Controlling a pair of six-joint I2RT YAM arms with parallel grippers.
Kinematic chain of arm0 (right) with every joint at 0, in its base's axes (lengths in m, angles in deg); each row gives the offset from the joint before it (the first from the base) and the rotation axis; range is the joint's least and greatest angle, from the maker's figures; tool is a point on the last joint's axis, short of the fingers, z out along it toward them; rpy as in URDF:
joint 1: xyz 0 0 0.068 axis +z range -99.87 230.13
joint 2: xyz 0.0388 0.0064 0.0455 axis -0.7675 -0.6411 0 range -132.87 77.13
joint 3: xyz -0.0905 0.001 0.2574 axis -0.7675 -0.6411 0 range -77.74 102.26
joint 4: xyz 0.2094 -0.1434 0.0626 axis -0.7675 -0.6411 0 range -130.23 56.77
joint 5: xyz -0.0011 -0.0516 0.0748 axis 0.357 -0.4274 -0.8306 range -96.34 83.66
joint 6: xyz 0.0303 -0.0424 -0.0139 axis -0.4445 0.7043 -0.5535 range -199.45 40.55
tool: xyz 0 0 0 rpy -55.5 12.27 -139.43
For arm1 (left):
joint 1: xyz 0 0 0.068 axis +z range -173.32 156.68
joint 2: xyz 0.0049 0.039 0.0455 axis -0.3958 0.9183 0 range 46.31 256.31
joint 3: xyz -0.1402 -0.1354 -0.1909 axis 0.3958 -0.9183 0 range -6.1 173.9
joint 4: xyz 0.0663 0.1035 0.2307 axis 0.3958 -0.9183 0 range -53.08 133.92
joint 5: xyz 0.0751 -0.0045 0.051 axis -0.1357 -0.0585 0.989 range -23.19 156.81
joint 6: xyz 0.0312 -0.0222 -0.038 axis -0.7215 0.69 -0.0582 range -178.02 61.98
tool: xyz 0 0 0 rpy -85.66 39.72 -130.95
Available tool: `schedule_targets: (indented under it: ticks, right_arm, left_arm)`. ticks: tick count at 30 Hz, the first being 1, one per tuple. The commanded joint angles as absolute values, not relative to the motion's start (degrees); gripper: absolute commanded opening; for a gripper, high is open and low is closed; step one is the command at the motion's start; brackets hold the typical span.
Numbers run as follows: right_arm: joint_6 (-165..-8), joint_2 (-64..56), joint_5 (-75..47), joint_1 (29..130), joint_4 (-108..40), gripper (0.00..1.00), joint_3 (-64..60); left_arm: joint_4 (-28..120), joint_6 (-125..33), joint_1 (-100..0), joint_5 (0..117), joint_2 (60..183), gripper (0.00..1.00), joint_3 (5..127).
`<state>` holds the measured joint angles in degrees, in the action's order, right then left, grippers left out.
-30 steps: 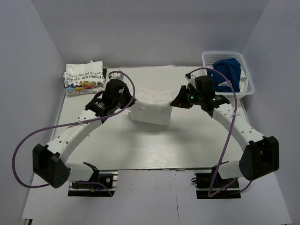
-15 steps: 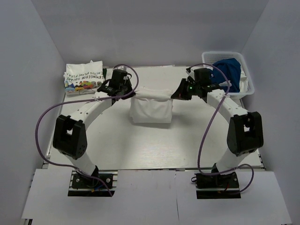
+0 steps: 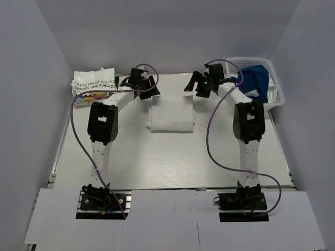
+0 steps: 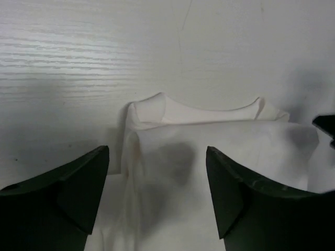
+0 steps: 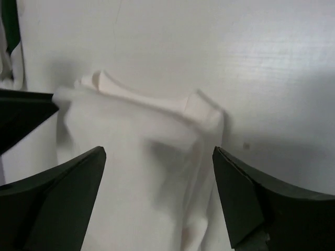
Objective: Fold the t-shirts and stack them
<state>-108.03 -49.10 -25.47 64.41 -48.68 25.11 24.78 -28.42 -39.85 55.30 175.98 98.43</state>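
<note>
Wrist views: your left tool (image 4: 156,151) and right tool (image 5: 158,151) gape empty over the folded white tee (image 3: 171,114), its far corners softly rumpled, mid-bench (image 3: 157,162). Only the top view shows the printed tee (image 3: 93,86) far left and the blue tee (image 3: 254,78) in a mesh basket (image 3: 276,98).

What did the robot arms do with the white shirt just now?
Both arms stretched toward the far side, laid the white shirt flat and let go: the left gripper and right gripper now hang open over its far edge. The printed shirt and the blue shirt in the basket stayed put.
</note>
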Motion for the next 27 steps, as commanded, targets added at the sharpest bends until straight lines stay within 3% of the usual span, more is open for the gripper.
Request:
schedule_targets:
  ticks: [1, 2, 6, 12, 20, 27]
  right_arm:
    - [-104.86, -56.96, -24.79, 63.58, -51.57, 0.90, 39.63]
    - [-103.54, -58.21, -26.45, 63.84, -54.21, 0.90, 42.81]
    - [-101.34, -52.10, -25.68, 64.63, -52.77, 0.90, 35.05]
    - [-100.54, -35.20, -21.81, 65.07, -46.42, 0.90, 10.10]
    - [-100.46, -30.62, -21.18, 67.88, -45.89, 0.90, 0.14]
    - [-102.21, -32.47, -22.24, 68.59, -44.57, 0.90, -0.92]
  left_arm:
    - [24.84, -29.98, -39.14, 51.17, 175.86, 0.90, 104.63]
    - [24.84, -29.98, -39.14, 51.17, 175.86, 1.00, 104.64]
    - [24.84, -31.13, -39.14, 50.99, 171.66, 1.00, 97.80]
    - [28.98, -31.13, -39.14, 49.14, 162.60, 1.00, 82.68]
    - [34.07, -29.19, -40.45, 48.08, 159.52, 1.00, 72.29]
    - [34.68, -29.72, -40.45, 45.99, 164.17, 0.77, 71.15]
